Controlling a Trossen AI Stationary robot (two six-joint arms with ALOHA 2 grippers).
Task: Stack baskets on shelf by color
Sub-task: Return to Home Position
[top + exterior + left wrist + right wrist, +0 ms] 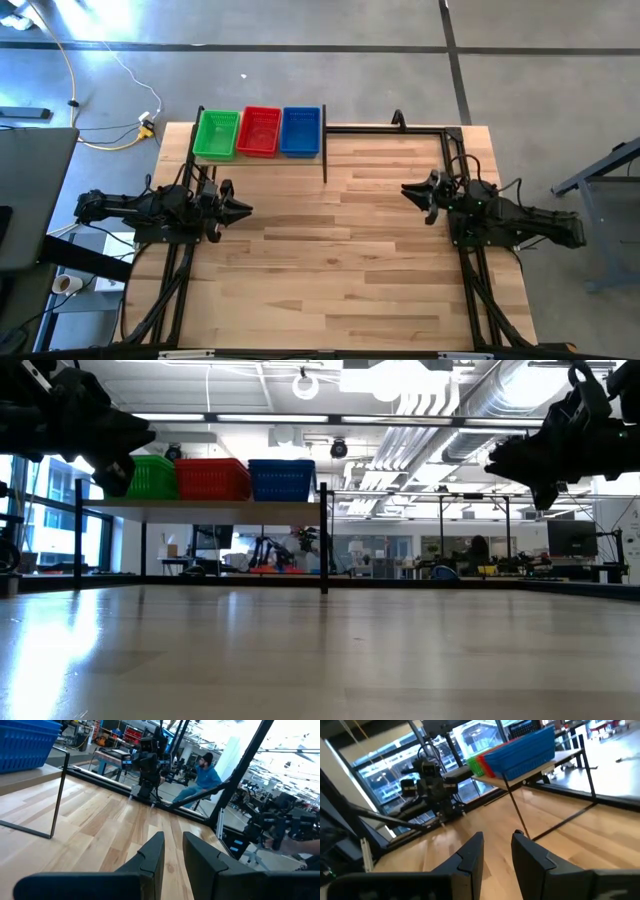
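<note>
Step in hand: by the look of it, the return to rest, with both arms drawn back at opposite sides of the table [340, 270].
Left gripper [243, 210]: at the table's left side, near the shelf's front edge, raised off the wood; fingers [152, 855] narrowly parted, holding nothing.
Right gripper [408, 191]: at the right side, well apart from the shelf, also raised; fingers [470, 855] a slit apart, empty.
Doing it well: keep both grippers high and pull straight back. The left arm sits nearer the shelf, so any swing should stay clear of its black posts and the piles above.
Shelf [200, 507]: stands at the table's far left corner.
Baskets: three piles side by side on the shelf, green [216, 134] at the outer end, red [260, 131] in the middle, blue [301, 131] at the inner end, neighbours touching.
Contents: from above, each top basket holds nothing loose; the number nested in each pile cannot be counted.
Progress: no basket shows off the shelf, so the sorting looks done.
</note>
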